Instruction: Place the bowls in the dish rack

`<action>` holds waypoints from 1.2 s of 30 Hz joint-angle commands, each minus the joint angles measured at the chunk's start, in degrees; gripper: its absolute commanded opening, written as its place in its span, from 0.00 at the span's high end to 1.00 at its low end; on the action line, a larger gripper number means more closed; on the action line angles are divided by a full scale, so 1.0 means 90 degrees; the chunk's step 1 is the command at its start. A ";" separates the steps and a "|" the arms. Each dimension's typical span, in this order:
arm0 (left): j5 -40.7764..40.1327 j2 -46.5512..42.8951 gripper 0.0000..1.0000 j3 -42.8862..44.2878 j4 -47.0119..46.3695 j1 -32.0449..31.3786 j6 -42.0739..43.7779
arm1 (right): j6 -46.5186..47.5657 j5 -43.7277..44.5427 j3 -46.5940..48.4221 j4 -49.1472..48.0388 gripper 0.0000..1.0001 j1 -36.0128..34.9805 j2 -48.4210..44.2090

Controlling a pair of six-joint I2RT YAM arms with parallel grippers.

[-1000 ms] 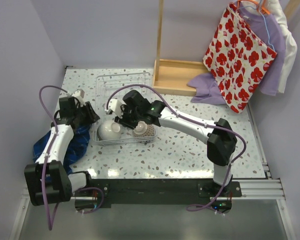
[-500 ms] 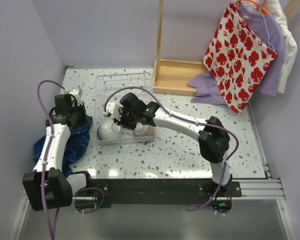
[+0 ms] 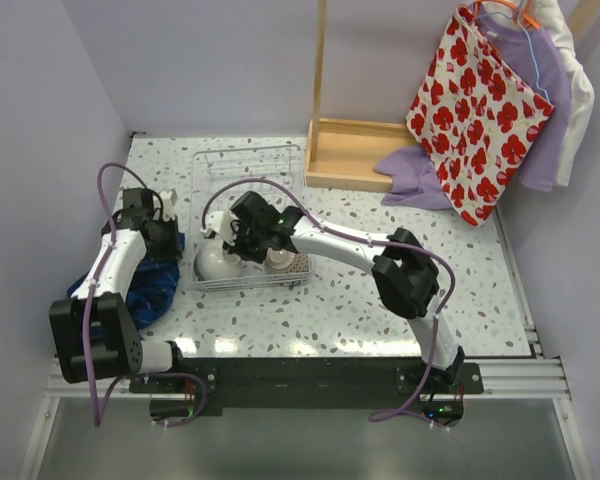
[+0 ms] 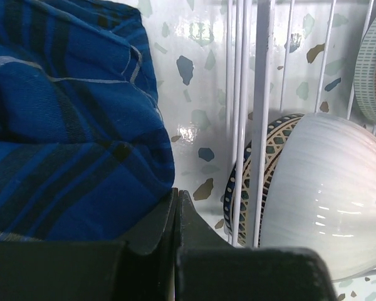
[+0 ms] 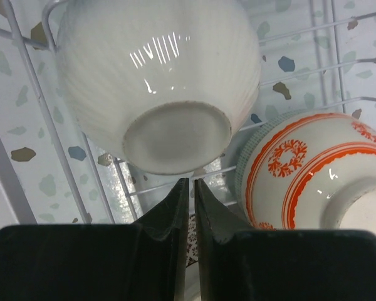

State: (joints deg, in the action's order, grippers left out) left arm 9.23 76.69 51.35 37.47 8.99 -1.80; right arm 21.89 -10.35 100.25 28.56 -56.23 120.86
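Since a second ago both pincers had narrowed, and the left arm had drawn back from the rack. Left gripper [image 4: 177, 195] was fully closed and empty, tips beside the blue plaid cloth [image 4: 62, 125], just outside the dish rack [image 4: 261, 94] wall. Right gripper [image 5: 192, 183] had its jaws almost together, apparently on nothing, though the view was tight. It sat close to the foot of the white bowl [image 5: 156, 88]. White bowl lay tilted inside the rack's near-left end, the red-patterned bowl [image 5: 313, 169] just beside it.
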 commanded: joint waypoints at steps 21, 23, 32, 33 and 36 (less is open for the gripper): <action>0.1748 0.1294 1.00 0.0866 0.0903 -0.0120 0.1128 | -0.0040 0.0075 0.0629 -0.0204 0.85 -0.0364 0.0126; 0.1446 0.1207 1.00 0.0973 0.1012 -0.0101 0.1216 | -0.0030 0.0115 0.0571 -0.0224 0.85 -0.0364 0.0087; 0.1346 0.0718 1.00 0.1247 0.1490 0.0338 0.2025 | 0.0019 0.0203 0.0570 -0.0233 0.85 -0.0364 0.0048; 0.1376 0.0718 1.00 0.1257 0.1568 0.0339 0.2085 | 0.0029 0.0203 0.0570 -0.0224 0.85 -0.0364 0.0048; 0.1804 0.0786 1.00 0.1267 0.1695 0.0348 0.2348 | 0.0019 0.0203 0.0570 -0.0214 0.85 -0.0364 0.0038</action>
State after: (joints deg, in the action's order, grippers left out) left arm 19.75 84.82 60.64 49.56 11.64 14.09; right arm 21.74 -8.25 105.06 30.26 -58.61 124.60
